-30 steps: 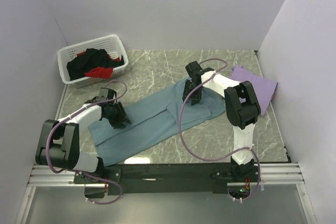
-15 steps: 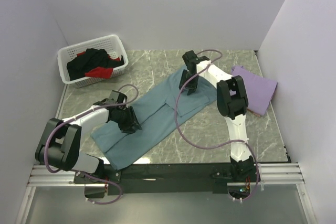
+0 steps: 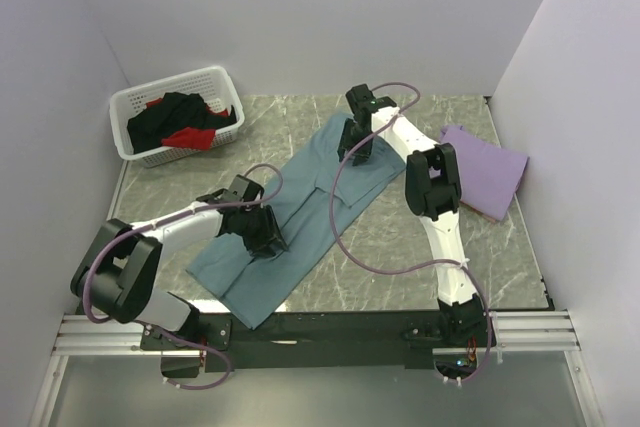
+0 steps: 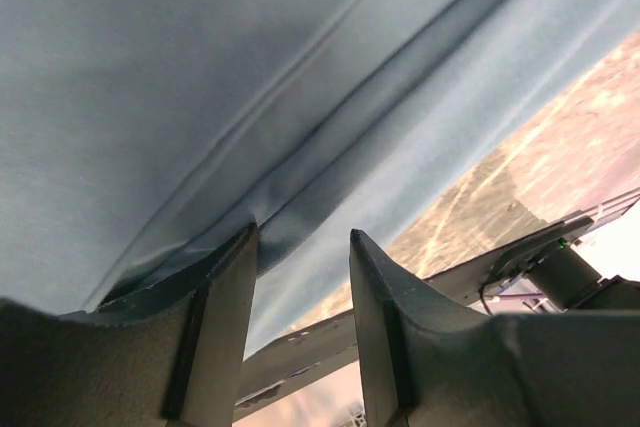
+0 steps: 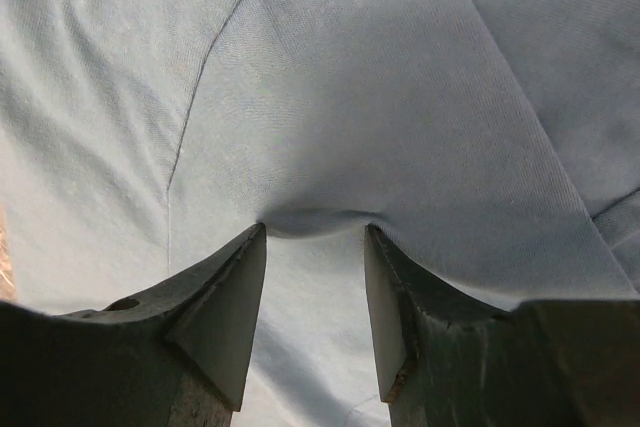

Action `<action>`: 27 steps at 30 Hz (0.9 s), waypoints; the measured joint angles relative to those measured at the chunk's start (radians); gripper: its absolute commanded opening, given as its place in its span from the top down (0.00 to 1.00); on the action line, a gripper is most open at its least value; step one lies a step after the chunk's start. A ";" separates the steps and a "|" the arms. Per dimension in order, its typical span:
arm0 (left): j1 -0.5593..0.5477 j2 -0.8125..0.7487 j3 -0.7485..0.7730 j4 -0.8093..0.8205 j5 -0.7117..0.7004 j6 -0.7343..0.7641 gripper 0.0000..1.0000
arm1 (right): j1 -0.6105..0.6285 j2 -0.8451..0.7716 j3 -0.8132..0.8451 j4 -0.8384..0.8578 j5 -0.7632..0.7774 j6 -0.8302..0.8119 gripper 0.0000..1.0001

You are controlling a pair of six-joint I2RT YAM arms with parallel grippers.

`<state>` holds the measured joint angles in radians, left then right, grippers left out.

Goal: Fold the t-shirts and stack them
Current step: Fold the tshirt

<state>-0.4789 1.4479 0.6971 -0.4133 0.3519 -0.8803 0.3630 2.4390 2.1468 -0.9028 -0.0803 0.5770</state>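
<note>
Both hands, left and right, pinch the teal t-shirt at opposite ends.

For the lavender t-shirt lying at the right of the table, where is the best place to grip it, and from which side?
Probably the lavender t-shirt's near-left edge, approached from the left over bare table. It lies flat, already folded, with its far-right side close against the wall, so that edge looks the freest to pinch.

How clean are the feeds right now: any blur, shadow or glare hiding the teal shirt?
Top external: evenly lit and sharp, teal-blue t-shirt clear, no glare. Left wrist: cloth close and soft-focused, fingers dark, bright washed-out patch at lower right. Right wrist: weave crisp, a shadow pools between the fingers.
</note>
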 measured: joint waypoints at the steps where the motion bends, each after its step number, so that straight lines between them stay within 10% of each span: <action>1: -0.006 -0.001 0.007 -0.002 -0.005 -0.008 0.52 | -0.002 0.000 0.000 0.003 0.000 -0.003 0.48; 13: -0.014 -0.216 0.145 -0.176 -0.241 -0.035 0.51 | -0.032 -0.111 -0.072 0.057 -0.023 -0.053 0.48; 27: -0.014 -0.251 -0.093 -0.245 -0.322 -0.108 0.52 | 0.005 -0.442 -0.556 0.169 -0.129 -0.058 0.50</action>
<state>-0.4927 1.1965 0.6037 -0.6579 0.0296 -0.9882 0.3679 1.9968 1.5909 -0.7338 -0.2096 0.5194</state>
